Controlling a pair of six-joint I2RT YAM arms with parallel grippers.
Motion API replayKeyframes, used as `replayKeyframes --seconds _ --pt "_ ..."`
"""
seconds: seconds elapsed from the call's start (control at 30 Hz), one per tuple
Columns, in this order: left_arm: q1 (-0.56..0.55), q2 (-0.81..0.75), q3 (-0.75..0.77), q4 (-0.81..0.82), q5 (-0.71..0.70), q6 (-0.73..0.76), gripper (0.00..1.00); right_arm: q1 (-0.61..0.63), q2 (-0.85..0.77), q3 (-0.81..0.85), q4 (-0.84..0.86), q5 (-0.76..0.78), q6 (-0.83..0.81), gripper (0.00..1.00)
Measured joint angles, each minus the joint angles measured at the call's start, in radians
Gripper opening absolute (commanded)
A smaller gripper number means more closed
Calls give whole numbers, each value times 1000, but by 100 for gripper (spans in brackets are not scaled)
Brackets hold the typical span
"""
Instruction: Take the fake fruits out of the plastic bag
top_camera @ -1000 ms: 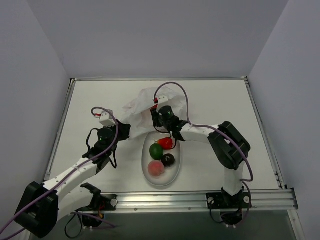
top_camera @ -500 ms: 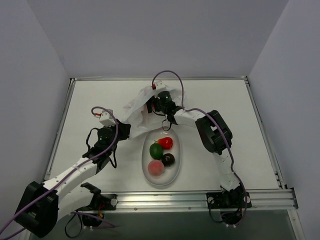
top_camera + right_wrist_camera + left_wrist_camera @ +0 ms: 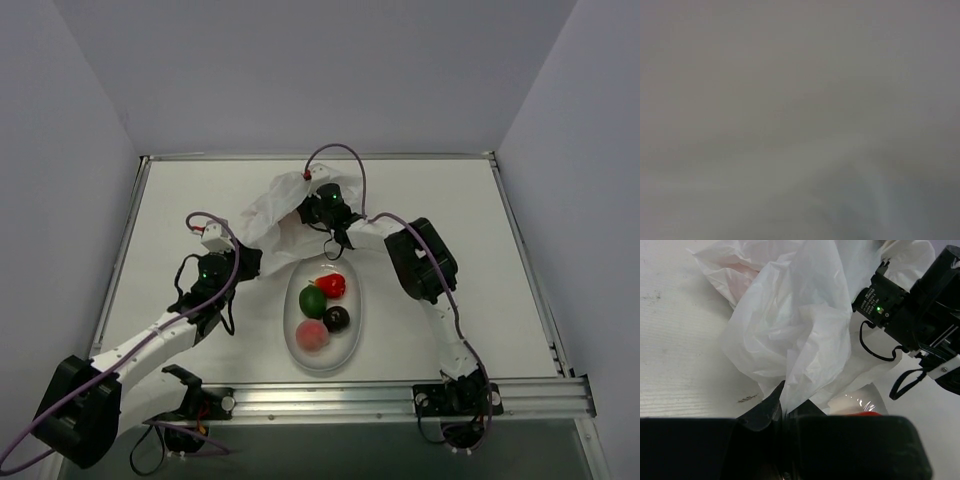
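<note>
The overhead camera sits above and behind my bases, looking down on the whole table [image 3: 180, 200]. My left wrist camera sits low and close, facing along my left gripper [image 3: 784, 407] at the plastic bag [image 3: 800, 330]; my right wrist [image 3: 910, 305] fills its upper right. Both views share those two. My right wrist camera is so near something that it gives only grey blur.

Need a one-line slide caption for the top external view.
Left gripper pinches the plastic bag while the right arm reaches into it; four fake fruits sit on the white plate.
</note>
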Motion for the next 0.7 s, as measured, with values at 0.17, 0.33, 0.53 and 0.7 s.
replayKeyframes --seconds 0.17,0.33,0.53,0.7 --pt "0 4 0 2 -2 0 2 8 -117 -190 70 -2 30 26" --pt "0 7 0 5 -5 0 2 38 -275 -385 127 29 59 26" --pt "0 7 0 7 -10 3 2 159 -500 -598 174 135 79 26" --pt "0 7 0 7 -10 3 2 264 -695 -744 179 216 102 26"
